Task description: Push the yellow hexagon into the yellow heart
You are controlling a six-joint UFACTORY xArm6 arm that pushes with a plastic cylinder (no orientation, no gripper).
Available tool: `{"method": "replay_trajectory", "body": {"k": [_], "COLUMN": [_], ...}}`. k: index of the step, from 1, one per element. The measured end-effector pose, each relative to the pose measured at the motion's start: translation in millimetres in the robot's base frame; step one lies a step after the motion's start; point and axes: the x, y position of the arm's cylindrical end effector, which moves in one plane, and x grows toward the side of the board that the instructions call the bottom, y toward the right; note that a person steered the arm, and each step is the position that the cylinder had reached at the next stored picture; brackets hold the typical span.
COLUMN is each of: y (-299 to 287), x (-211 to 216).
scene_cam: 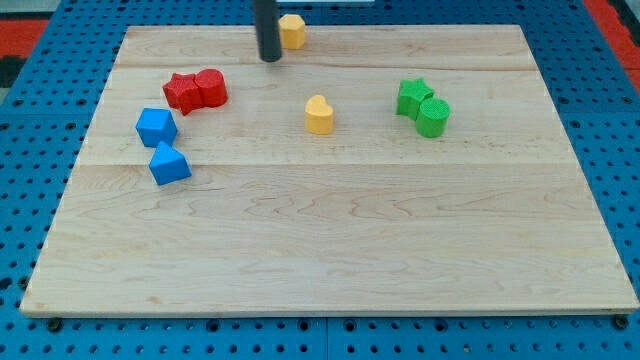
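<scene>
The yellow hexagon (292, 31) sits at the top edge of the wooden board (330, 240), near the view's top centre. The yellow heart (319, 115) lies below it and slightly to the right, near the board's upper middle. My tip (270, 58) is just left of the hexagon and slightly below it, close to its left side; I cannot tell whether they touch. The dark rod comes down from the view's top.
Two red blocks (195, 91) lie touching at the upper left. Two blue blocks (157, 127) (169, 164) lie below them near the left edge. Two green blocks (412, 97) (434, 117) lie touching at the upper right. A blue perforated surface surrounds the board.
</scene>
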Motion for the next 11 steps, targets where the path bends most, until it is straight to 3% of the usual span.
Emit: {"method": "replay_trajectory", "body": {"k": [1, 2, 3, 4, 5, 7, 9, 10, 11], "y": [84, 120, 94, 18, -2, 26, 27, 66, 60], "x": [40, 107, 166, 143, 93, 157, 49, 82, 50]}}
